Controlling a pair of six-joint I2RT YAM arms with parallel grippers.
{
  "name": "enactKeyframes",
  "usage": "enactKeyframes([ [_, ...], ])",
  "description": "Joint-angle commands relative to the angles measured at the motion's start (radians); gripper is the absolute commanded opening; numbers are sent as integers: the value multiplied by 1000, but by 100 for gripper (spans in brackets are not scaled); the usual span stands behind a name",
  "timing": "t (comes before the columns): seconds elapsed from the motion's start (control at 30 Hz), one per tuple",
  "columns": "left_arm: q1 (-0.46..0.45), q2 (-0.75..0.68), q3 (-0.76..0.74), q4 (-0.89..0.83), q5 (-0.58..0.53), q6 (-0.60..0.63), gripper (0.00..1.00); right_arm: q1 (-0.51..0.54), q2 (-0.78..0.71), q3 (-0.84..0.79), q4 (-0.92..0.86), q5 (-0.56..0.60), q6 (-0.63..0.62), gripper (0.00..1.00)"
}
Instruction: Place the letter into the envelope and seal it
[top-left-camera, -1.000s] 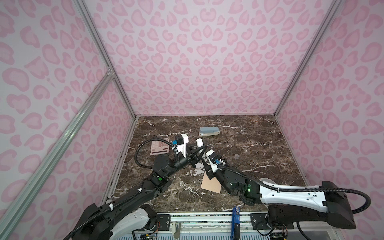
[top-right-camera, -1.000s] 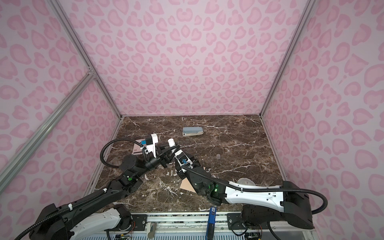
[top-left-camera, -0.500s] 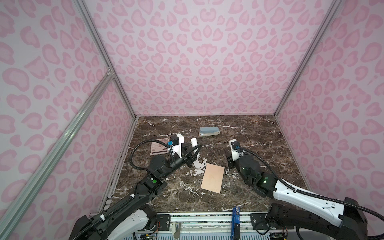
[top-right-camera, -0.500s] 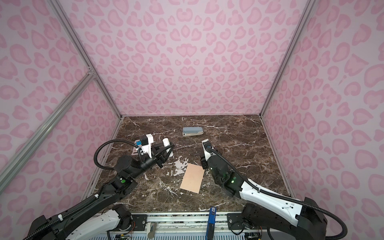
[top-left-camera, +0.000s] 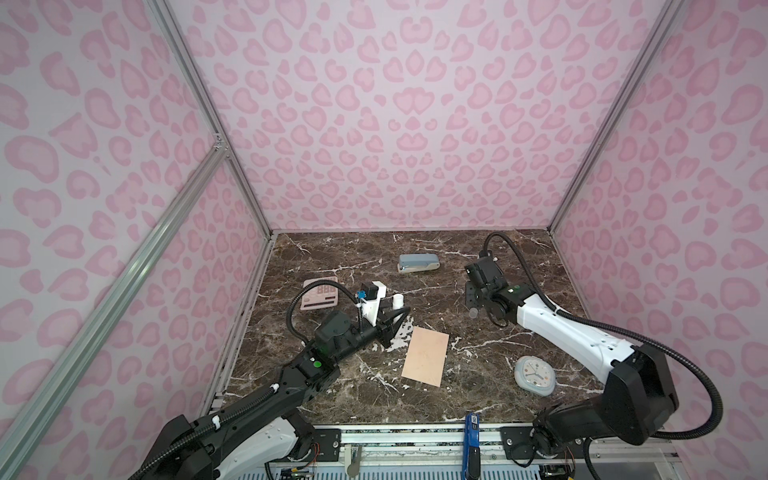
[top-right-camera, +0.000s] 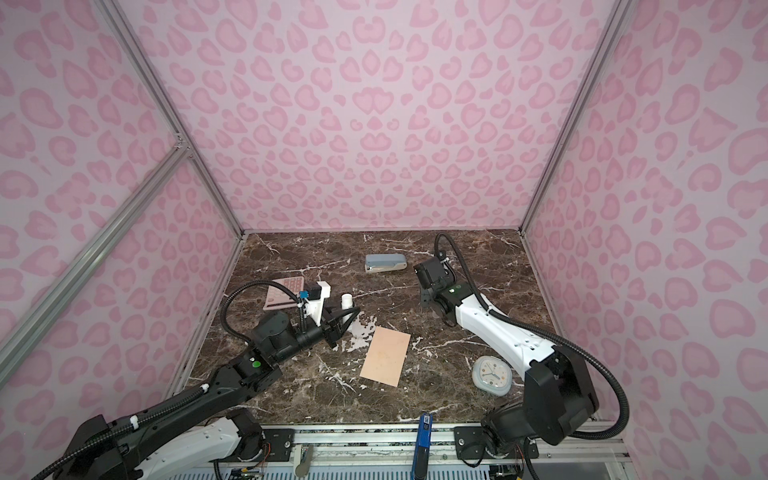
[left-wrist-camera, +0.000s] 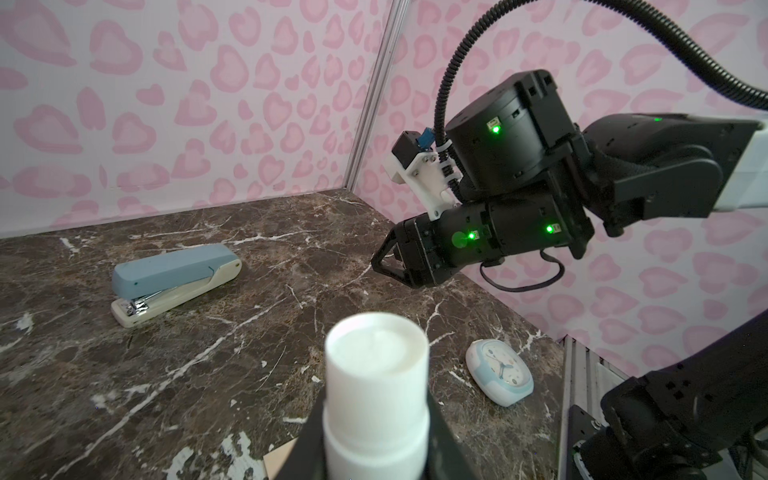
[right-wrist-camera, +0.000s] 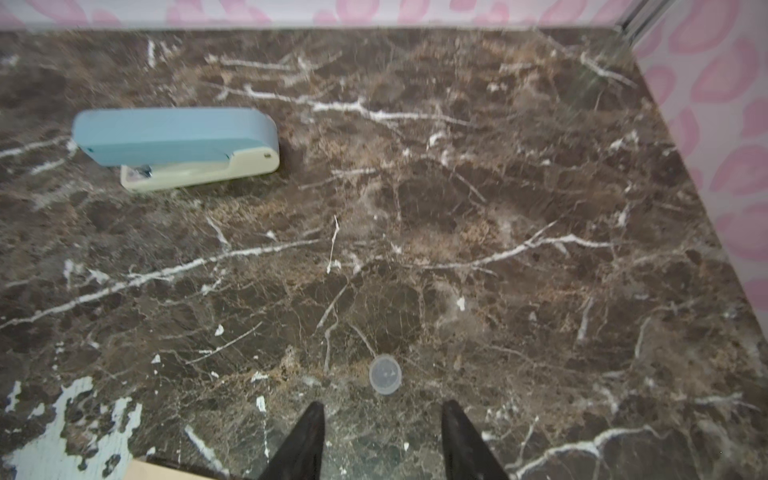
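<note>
Top view: envelope (top-left-camera: 425, 356) flat on desk (top-left-camera: 498, 249), lower centre of frame, between arms, touching neither.
Left wrist view: left gripper (left-wrist-camera: 376, 440) clamped on white tube (left-wrist-camera: 376, 374).
Right wrist view: right gripper (right-wrist-camera: 380, 440) apart, empty; cap (right-wrist-camera: 385, 374) near its fingertips.

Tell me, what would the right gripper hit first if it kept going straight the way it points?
Probably the small clear cap on the marble table, just ahead of the right gripper and in line with its open jaws; depth is unclear.

Matt paper envelope (top-left-camera: 425, 356), marble-look tabletop (top-left-camera: 332, 253)
</note>
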Motion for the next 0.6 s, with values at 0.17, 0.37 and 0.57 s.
enactKeyframes([
  [0.17,-24,99,4,34,-70,70,4,-79,120,75,-163,-133,66,49],
  [0.37,-41,166,-42,195,-64,105,4,-114,181,106,-189,-170,61,48],
  [0.57,-52,234,-27,238,-48,126,4,-129,212,120,-198,-191,65,48],
])
